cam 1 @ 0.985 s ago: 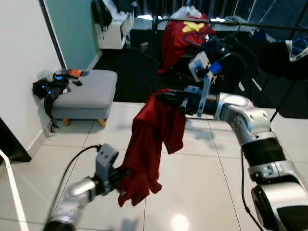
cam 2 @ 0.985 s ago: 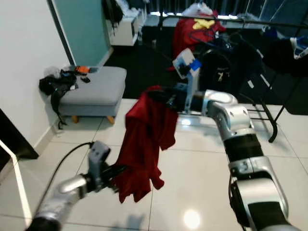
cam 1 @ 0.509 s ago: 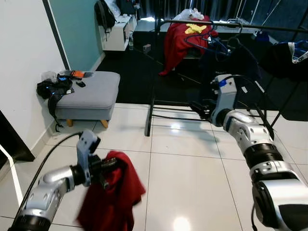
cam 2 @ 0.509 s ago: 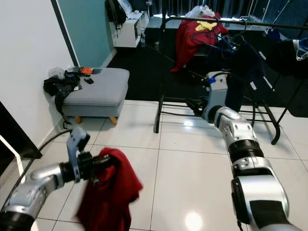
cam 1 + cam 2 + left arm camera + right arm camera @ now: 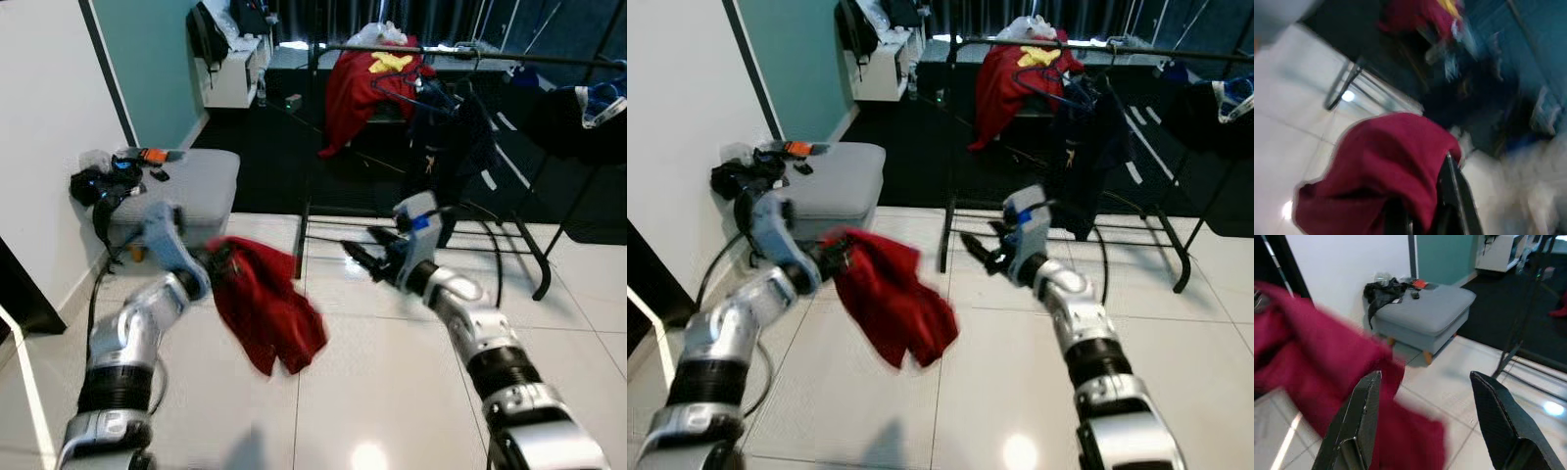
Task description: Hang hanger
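- You are mid-carry: the red garment (image 5: 266, 305) hangs from your left end effector (image 5: 217, 262), whose fingers are pinched on its upper edge, as the left wrist view shows with cloth bunched over a black finger (image 5: 1457, 198).
- No hanger can be made out inside the cloth; it is blurred in every view, so judge the hook's place before you commit.
- The left arm is raised and bent at the elbow, forearm reaching forward beside the grey ottoman (image 5: 191, 181), with the garment dangling above the tiled floor (image 5: 372, 392).
- Your right end effector (image 5: 361, 257) is spread wide and holds nothing; the right wrist view shows its two fingers (image 5: 1359, 418) well apart with the red cloth beyond them.
- The right arm stretches forward and inward, pointing toward the garment, near the base of the clothes rack (image 5: 421, 54).
- The rack's top rail, already carrying dark clothes (image 5: 446, 132), stands well apart from your load.
- Next, you probably need to step closer to the rack and lift the garment to rail height.
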